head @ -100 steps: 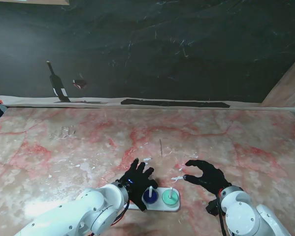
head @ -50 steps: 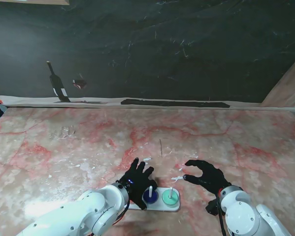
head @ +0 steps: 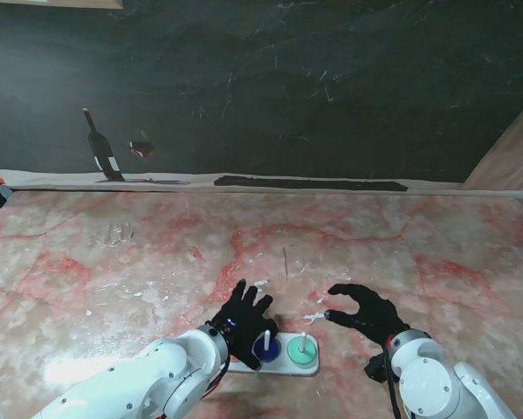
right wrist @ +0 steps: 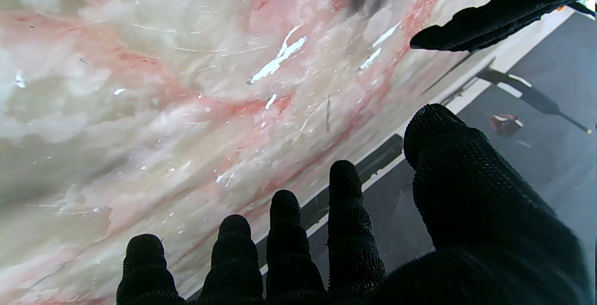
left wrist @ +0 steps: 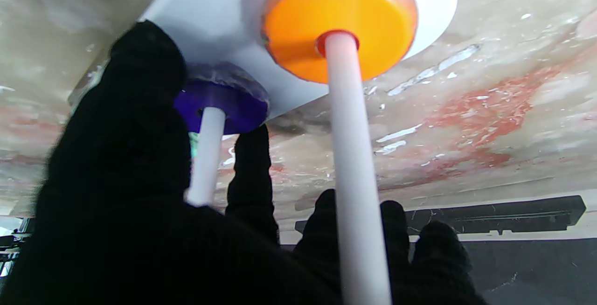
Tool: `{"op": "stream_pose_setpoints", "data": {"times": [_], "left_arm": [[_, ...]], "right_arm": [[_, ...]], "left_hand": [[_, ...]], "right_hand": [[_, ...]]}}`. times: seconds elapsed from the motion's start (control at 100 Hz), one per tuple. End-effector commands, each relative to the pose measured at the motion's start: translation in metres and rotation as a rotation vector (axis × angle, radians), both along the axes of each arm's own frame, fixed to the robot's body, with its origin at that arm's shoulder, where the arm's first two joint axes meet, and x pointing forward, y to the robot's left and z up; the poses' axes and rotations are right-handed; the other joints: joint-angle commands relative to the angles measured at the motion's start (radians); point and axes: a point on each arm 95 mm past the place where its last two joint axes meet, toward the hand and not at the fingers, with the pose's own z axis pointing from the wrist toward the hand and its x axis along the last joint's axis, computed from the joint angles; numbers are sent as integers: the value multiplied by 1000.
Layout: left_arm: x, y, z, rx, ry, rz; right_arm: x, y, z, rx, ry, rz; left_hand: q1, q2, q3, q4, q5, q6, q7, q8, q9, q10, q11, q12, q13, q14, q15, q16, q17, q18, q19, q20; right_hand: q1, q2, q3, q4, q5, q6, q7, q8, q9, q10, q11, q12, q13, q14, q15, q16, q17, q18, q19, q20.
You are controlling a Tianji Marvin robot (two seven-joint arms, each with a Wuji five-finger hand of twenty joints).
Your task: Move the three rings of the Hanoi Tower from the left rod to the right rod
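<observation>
The white base (head: 283, 367) lies near me between my arms. A blue ring (head: 266, 349) sits on its middle rod and a green ring (head: 302, 352) on its right rod. My left hand (head: 244, 321) is open, fingers spread, over the base's left end, hiding the left rod in the stand view. The left wrist view shows an orange ring (left wrist: 340, 30) at the foot of the left rod (left wrist: 354, 179), which passes between my fingers (left wrist: 252, 179), with the blue ring (left wrist: 228, 102) beyond. My right hand (head: 364, 312) hovers open to the right of the base, holding nothing.
The marble table (head: 375, 244) carries small white flecks (head: 314, 317) close to the base. A dark strip (head: 309, 183) lies along its far edge, with a dark bottle (head: 99, 148) at the far left and a wooden plank (head: 514, 153) at the far right.
</observation>
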Motion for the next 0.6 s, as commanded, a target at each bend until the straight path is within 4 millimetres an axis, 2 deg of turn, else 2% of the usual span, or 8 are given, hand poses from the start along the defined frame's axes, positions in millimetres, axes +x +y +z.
{"op": "stream_pose_setpoints", "data": {"times": [0.0,0.34,0.4,0.59], "left_arm": [[-2,-1,-2,-1,6,-3],[-3,-2,-5,-10,6,-7],[-2,-1,-5,-16,3,-7],[-2,-1,-4,-24,-2,-10]], "right_arm": [[-2,1,-2,-1,6,4],[-2,1,-2,4,4,5],[-2,1,-2,5,4,7],[-2,1,-2,6,3,8]], "left_hand": [[13,1,27,31,25,-20,26,18,-40,9,12,14,-28,17,6,12,0,13,-12,9],[-4,22,69,80,71,-16,59,25,-40,6,18,42,-28,15,10,33,0,9,-11,24],[-14,22,92,105,83,-13,68,24,-42,8,21,58,-29,15,13,45,0,9,-9,33],[-19,41,108,117,115,-9,80,22,-35,0,25,66,-28,13,14,53,0,7,-9,40]], "right_hand": [[-42,0,8,2,-9,8,-3,-6,-33,-2,20,9,-17,-3,-7,5,-6,10,-17,-4],[-40,-1,9,3,2,16,-3,-7,-31,-3,20,9,-17,-3,-7,5,-6,10,-17,-3],[-39,-1,10,3,3,15,-3,-8,-31,-3,20,9,-17,-2,-7,5,-6,10,-17,-3],[-39,-1,10,3,6,15,-4,-9,-31,-4,20,9,-16,-3,-7,5,-6,10,-17,-3]]}}
